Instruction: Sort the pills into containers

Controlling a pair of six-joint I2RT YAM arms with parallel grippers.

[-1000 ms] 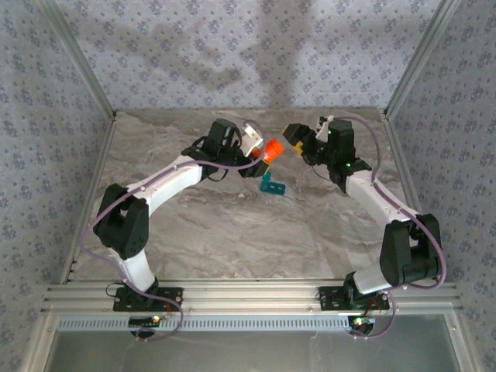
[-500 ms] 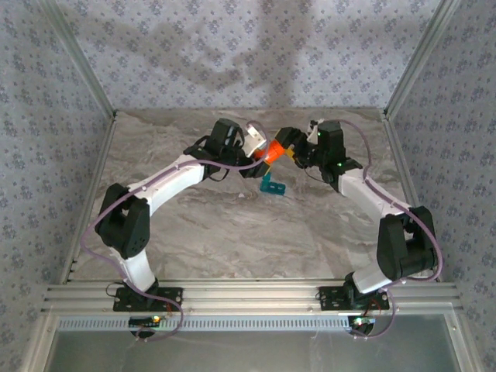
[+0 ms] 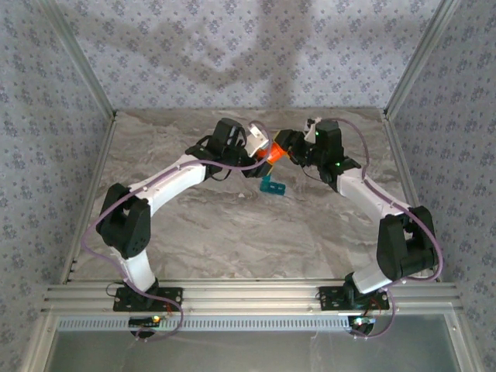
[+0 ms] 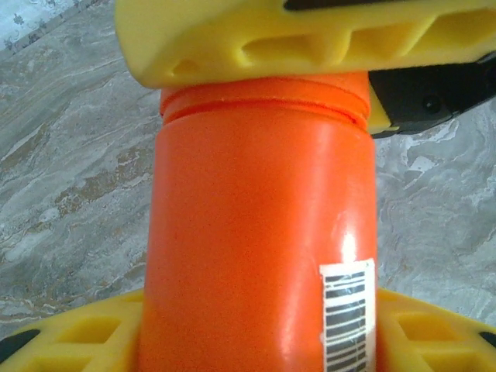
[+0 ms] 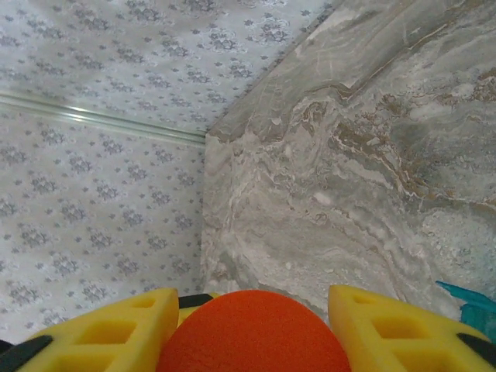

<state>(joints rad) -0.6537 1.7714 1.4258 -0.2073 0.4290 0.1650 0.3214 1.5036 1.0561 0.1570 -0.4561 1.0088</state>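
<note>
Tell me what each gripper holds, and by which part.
The left gripper holds the orange bottle by its body; the right gripper grips its cap end.

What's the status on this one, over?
Left hand holding orange bottle. Right hand clamped on its cap. Teal organiser on table, untouched. Nothing in the way.

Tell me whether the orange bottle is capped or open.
Capped: the orange bottle ends in a solid orange cap, no opening showing, with the right hand shut on it.
</note>
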